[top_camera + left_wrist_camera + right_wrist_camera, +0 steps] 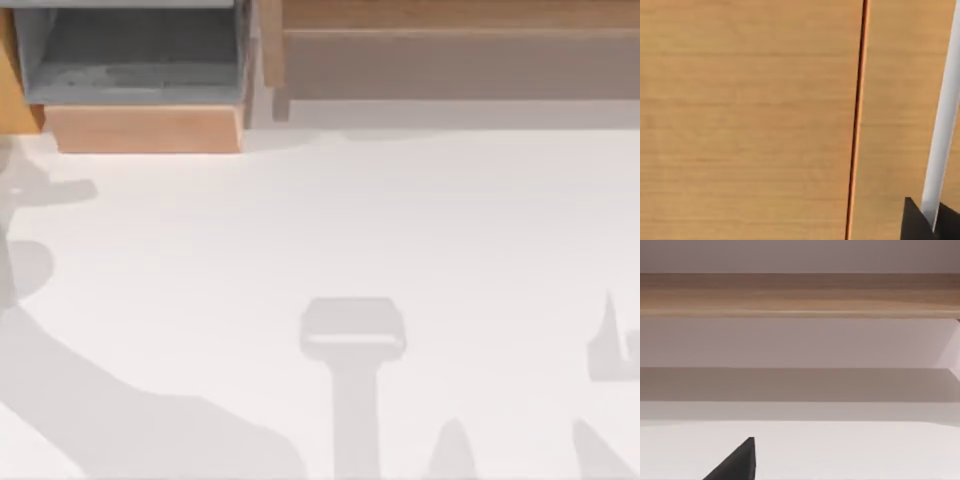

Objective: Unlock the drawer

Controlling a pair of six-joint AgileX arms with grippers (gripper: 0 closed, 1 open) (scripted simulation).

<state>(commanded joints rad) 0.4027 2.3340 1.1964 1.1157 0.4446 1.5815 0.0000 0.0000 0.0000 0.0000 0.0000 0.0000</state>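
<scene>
Boxy drawer with grey mottled inside and light tan wooden front board (140, 90) pulled out at the white desk (330, 220) top-left corner, beside the wide brown wooden ledge (450, 60); left gripper (932, 225) dark tips close against tan wood panels with a thin white bar (942, 115) between them, grip state indeterminable; right gripper (735, 462) low over desk, facing ledge, grip state indeterminable.

A matte black, sharp-cornered wedge of the left tool (932, 222) shows in the left wrist view; the right tool (735, 462) appears as a plain black pointed fingertip, unmarked
</scene>
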